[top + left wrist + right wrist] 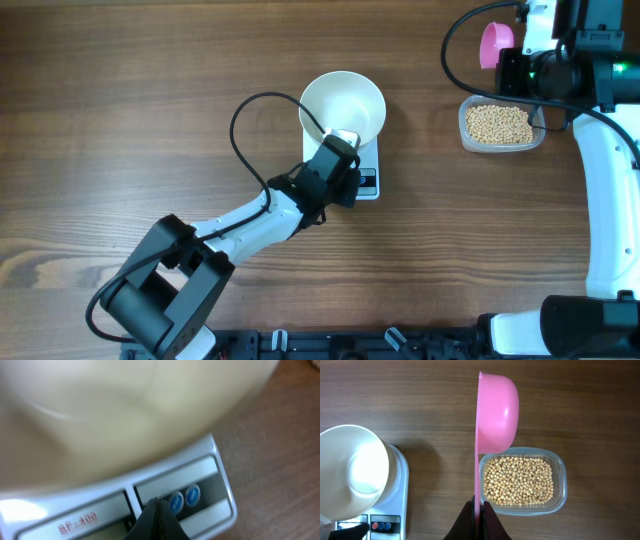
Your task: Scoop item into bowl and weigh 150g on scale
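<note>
Blurred bowl (125,415) over half-hidden scale (180,475)

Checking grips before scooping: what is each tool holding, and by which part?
Right tool pinches the pink scoop by its handle; left tool, shut, holds nothing.

Overhead: straight down from afar, whole table (120,100) in frame. Left wrist: very near, tilted onto the front of the scale (205,467), bowl (125,410) blurred across the top. Right wrist: higher, straight down past the pink scoop (497,410) onto the clear tub (562,477), bowl and scale lower left. All three share these two.
</note>
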